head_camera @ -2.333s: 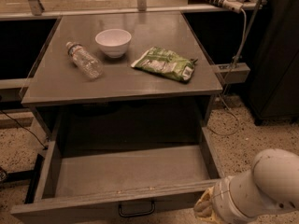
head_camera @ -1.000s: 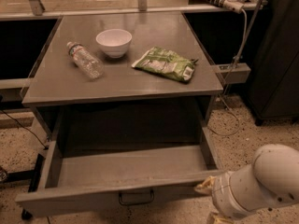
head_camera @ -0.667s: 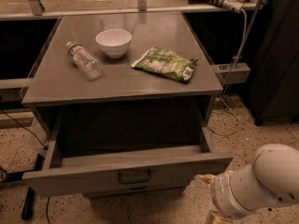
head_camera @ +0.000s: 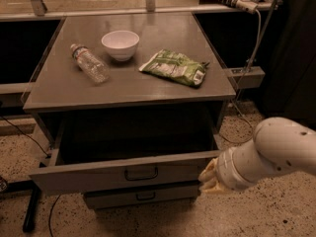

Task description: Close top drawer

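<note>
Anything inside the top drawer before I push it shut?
Nothing shows in the open part of the wide grey wooden top drawer; its back is dark, hidden under the grey cabinet top. The gripper sits at its front's right end.

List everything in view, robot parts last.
Top drawer: one, grey, partly open under the cabinet top.
Lower drawer: one, grey, beneath it.
Cabinet: one, grey, centre.
Bowl: one, white, on the cabinet top.
Plastic bottle: one, clear, lying left of the bowl.
Snack bag: one, green, right of the bowl.
Arm: one, white, lower right.
End effector: one, tan, by the top drawer's right front corner.
</note>
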Tool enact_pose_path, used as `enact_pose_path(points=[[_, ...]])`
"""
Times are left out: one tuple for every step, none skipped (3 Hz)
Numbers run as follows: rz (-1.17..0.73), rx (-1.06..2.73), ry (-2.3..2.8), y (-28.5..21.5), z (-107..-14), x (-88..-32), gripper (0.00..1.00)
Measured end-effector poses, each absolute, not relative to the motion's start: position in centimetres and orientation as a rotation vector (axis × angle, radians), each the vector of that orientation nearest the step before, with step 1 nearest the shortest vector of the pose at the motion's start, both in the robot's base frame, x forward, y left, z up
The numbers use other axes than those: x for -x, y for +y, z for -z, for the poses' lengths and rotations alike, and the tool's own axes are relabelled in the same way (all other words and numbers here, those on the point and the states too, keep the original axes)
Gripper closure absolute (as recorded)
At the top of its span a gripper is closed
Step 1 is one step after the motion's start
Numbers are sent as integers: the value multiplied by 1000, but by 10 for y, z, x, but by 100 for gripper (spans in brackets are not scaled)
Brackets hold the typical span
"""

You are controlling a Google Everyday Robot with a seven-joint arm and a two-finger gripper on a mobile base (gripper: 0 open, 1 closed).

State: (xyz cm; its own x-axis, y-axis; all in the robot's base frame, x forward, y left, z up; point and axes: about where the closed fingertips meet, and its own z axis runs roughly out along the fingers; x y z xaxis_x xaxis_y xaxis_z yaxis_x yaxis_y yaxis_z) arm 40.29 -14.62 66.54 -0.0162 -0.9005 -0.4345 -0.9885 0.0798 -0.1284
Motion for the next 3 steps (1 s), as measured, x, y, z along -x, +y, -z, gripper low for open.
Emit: enact_pose_path(points=[[-229, 1870, 1951, -145, -663, -459, 88], [-214, 1866, 1952, -144, -662, -472, 100], [-214, 1866, 1952, -144, -662, -472, 81]])
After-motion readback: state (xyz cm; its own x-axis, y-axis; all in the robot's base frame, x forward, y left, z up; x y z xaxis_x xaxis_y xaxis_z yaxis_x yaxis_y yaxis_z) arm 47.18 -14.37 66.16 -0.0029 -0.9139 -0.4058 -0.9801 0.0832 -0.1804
